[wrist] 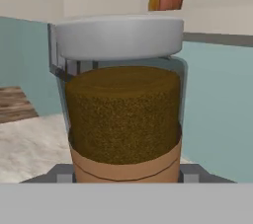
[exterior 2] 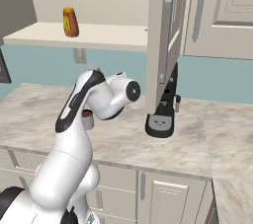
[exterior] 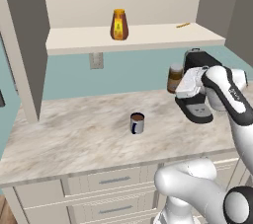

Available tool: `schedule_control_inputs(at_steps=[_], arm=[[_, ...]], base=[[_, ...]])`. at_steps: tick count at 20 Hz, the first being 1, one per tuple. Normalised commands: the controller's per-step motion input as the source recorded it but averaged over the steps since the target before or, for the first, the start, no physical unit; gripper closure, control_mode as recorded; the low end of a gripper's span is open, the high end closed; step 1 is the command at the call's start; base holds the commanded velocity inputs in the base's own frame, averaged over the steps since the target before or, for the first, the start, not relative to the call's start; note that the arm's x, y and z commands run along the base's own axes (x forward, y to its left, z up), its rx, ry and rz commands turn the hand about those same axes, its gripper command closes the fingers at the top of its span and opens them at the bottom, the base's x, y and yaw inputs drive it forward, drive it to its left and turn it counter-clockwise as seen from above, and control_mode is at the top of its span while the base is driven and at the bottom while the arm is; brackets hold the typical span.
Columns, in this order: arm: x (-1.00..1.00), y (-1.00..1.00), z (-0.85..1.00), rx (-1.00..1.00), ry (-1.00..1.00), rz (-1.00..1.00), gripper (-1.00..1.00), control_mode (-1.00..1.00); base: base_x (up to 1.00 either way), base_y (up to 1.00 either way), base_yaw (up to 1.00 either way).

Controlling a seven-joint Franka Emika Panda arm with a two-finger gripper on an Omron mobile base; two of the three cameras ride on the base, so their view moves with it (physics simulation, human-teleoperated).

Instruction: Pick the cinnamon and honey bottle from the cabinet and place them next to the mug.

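Standing upright on the cabinet [exterior: 29,45] shelf at 11 o'clock, the honey bottle [exterior: 119,24] overlooks the mug [exterior: 137,123] mid-counter, while at 3 o'clock the gripper [exterior: 179,86] clamps the cinnamon [exterior: 175,77] aloft.

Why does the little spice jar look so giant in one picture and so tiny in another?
Hand view: the camera sits right against the cinnamon, so it looms large. Left base view: the same jar is small, held in the gripper above the counter.
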Motion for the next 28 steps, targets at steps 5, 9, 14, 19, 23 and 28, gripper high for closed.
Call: schedule_control_inputs(at_steps=[5, 9, 14, 19, 23, 28], arm=[[-0.01, 0.00, -0.67, 0.00, -0.02, 0.12, 1.00, -1.00], [0.00, 0.00, -0.56, 0.00, 0.03, 0.07, 1.00, -1.00], [0.04, 0.00, -0.26, 0.00, 0.15, 0.01, 1.00, -1.00], [0.27, 0.00, 0.01, 0.00, 0.19, 0.00, 1.00, -1.00], [0.36, 0.00, 0.01, 0.00, 0.15, 0.00, 1.00, -1.00], [0.30, 0.00, -0.02, 0.00, 0.13, 0.00, 1.00, -1.00]], base=[[0.00, 0.00, 0.00], [0.00, 0.00, 0.00], [0.00, 0.00, 0.00], [0.00, 0.00, 0.00], [0.00, 0.00, 0.00], [0.00, 0.00, 0.00]])
